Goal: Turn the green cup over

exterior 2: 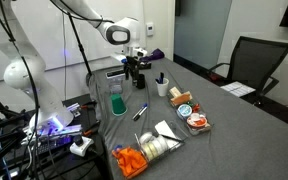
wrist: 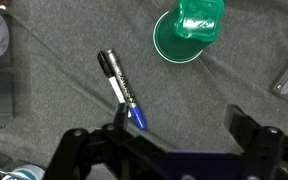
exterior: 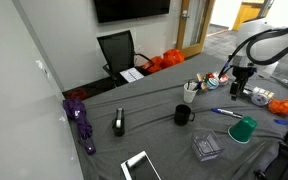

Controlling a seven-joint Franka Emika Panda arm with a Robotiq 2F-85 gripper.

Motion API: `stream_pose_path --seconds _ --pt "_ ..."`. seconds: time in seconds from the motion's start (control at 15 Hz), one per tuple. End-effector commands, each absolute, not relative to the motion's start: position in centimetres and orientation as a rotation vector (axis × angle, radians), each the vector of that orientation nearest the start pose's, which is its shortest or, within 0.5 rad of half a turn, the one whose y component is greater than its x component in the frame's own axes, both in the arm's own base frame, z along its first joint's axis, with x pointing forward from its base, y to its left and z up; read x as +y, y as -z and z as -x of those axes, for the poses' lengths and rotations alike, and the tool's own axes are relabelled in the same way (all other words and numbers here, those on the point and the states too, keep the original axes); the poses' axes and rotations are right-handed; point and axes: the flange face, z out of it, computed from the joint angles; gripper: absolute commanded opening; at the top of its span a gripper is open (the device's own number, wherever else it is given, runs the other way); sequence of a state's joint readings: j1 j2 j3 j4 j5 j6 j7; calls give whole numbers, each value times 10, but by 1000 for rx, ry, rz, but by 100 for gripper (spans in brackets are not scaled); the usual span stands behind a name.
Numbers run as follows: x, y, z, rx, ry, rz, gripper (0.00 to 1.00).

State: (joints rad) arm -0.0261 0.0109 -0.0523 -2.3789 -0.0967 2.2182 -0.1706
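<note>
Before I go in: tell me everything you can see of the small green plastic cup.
The small green plastic cup is plain, tapered and has no handle, with a glossy, lighter body and a darker, wide round end. It rests on the grey tablecloth by itself: the blue-capped grey marker lies nearby without touching it. The open hand hovers above, clear of it. Its mouth faces down.

White, rounded arm (exterior 2: 84,13) carries a black, angular end effector (wrist: 174,148).
</note>
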Motion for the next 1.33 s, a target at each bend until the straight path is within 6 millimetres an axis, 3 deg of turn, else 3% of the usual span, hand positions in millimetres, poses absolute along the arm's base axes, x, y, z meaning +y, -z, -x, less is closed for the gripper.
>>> stream_pose_path --seconds 0.0,0.6,1.27 --pt "-38 -289 -470 -208 -234 3144 100" --pt "-21 -237 -454 -164 -306 3062 100" --pt "-15 -198 -426 -170 -488 3046 100"
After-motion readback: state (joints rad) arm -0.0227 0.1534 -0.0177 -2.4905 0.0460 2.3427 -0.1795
